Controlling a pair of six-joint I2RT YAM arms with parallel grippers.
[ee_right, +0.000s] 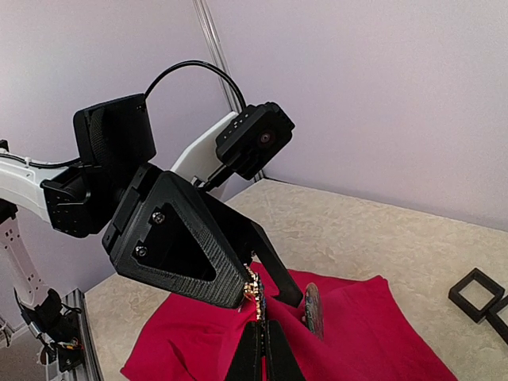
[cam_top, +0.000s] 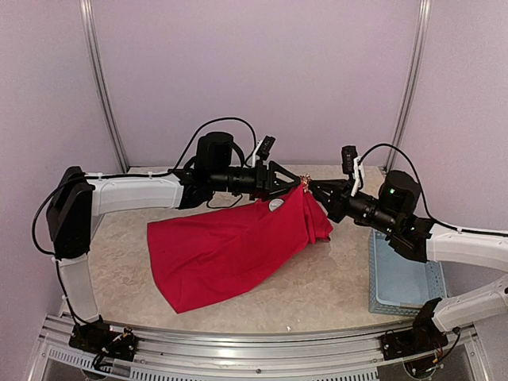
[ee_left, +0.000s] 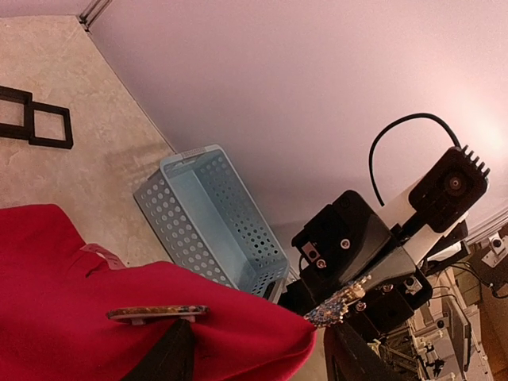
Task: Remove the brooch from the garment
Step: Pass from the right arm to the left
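Right wrist: my right gripper (ee_right: 262, 325) clenched on brooch (ee_right: 254, 292); left gripper (ee_left: 258, 333) half-open, should clamp garment (ee_right: 357, 333) just beside it, then pull apart

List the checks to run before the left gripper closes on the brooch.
1. Right gripper shut on the garment, corner lifted off the table: ok.
2. Brooch in view, just beyond the right fingertips: ok.
3. Left gripper open, fingers either side of the raised fabric: ok.
4. Brooch lined up between the left fingers, not beside one: cannot tell.
5. Brooch pin undone: cannot tell.
6. Basket apart from the garment: ok.
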